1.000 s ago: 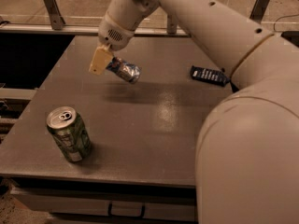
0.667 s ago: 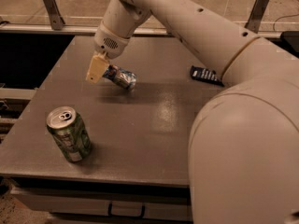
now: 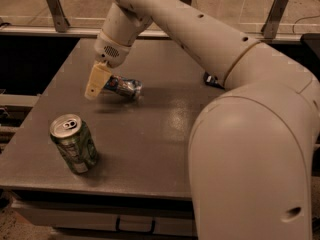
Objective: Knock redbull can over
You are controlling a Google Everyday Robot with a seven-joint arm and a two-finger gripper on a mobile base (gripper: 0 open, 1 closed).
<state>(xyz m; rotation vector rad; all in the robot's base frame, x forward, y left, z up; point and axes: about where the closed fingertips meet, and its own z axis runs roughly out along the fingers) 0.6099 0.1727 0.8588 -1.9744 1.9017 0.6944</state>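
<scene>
The gripper point(image 3: 96, 83) hangs low over the back-left part of the table point(image 3: 165, 134), with its tan end pointing down at the tabletop. How far open it is cannot be told from this angle, nor whether it has hold of anything. Its tip is touching or just beside the left end of the redbull can point(image 3: 123, 86); which of the two is unclear.

The redbull can is on its side just above the table, with its length running left to right away from the gripper. It has not yet come to rest on the tabletop. The gripper's place at the can's end suits setting it down rather than a sideways shove.

The green can point(image 3: 74, 144) stands upright near the front-left corner, well apart from both and out of the way.

The arm's bulky near section covers the right front of the table. Behind the arm a small dark object point(image 3: 212, 80) peeks out, mostly hidden and not identifiable. The redbull can's markings are too blurred to read.
</scene>
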